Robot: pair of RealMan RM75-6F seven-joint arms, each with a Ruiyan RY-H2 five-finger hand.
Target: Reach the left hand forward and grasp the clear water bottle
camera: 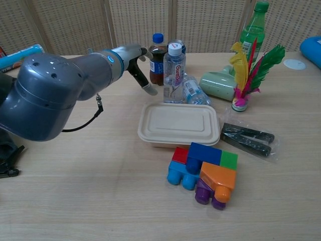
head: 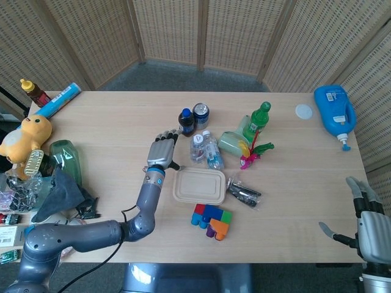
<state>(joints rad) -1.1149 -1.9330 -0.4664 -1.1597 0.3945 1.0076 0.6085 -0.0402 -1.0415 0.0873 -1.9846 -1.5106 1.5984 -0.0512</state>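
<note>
Clear water bottle: upright, see-through, white cap, pale label with red letters; near the table middle, just right of a dark cola bottle, touching a second clear bottle lying on its side.
Left hand: fingers apart, holding nothing; just left of the clear water bottle, not touching.
Right hand: fingers apart, empty; at the near right edge, well apart.

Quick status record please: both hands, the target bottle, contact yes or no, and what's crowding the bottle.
left hand: open, fingers spread, just left of the bottle
right hand: open, at the table's near right edge, holding nothing
target: clear water bottle, upright, white cap
contact: none visible
crowding: dark cola bottle behind-left, second clear bottle lying down to its right, beige lidded container in front
</note>
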